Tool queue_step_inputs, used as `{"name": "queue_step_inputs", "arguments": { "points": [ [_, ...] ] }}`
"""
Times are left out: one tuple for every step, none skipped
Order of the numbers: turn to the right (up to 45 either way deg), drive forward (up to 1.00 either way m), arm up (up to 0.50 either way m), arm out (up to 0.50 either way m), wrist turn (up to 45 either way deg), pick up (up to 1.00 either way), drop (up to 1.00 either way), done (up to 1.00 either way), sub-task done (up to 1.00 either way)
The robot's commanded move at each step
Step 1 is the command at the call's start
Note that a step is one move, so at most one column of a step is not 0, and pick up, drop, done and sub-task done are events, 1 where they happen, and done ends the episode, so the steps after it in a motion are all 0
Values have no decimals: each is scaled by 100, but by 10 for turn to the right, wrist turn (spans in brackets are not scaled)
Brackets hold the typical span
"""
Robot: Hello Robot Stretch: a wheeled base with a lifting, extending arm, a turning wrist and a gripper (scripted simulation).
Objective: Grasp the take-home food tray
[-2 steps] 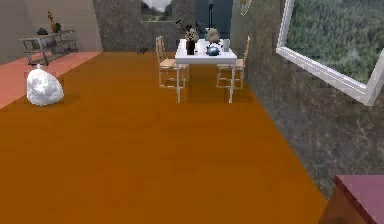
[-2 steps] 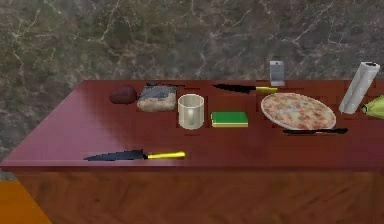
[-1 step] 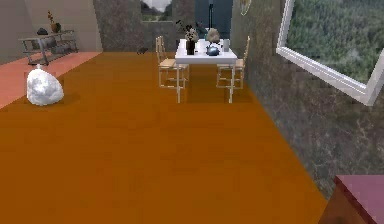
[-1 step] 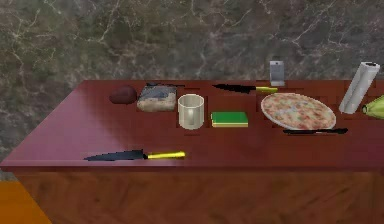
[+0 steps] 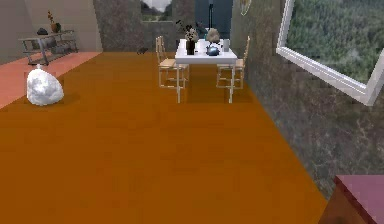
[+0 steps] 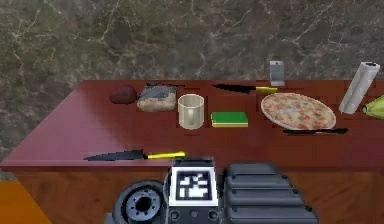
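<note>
Bare orange floor (image 5: pixel 150 160) lies closest in the forward view, with the corner of a red table (image 5: pixel 362 198) at the lower right. We seem parked side-on so the arm can reach it.

From the arm side view, our gripper (image 6: pixel 140 205) sits low at the bottom edge beside a white marker (image 6: pixel 195 185). We cannot tell how its fingers stand or whether it holds anything. Out on the red table (image 6: pixel 60 130), a flat grey container (image 6: pixel 158 99), likely the food tray, rests near the far edge, just left of a cup (image 6: pixel 191 110).
</note>
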Motion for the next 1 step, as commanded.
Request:
{"name": "queue_step_inputs", "arguments": {
  "points": [
    [0,0,0,46,0,0,0,0,0]
  ]
}}
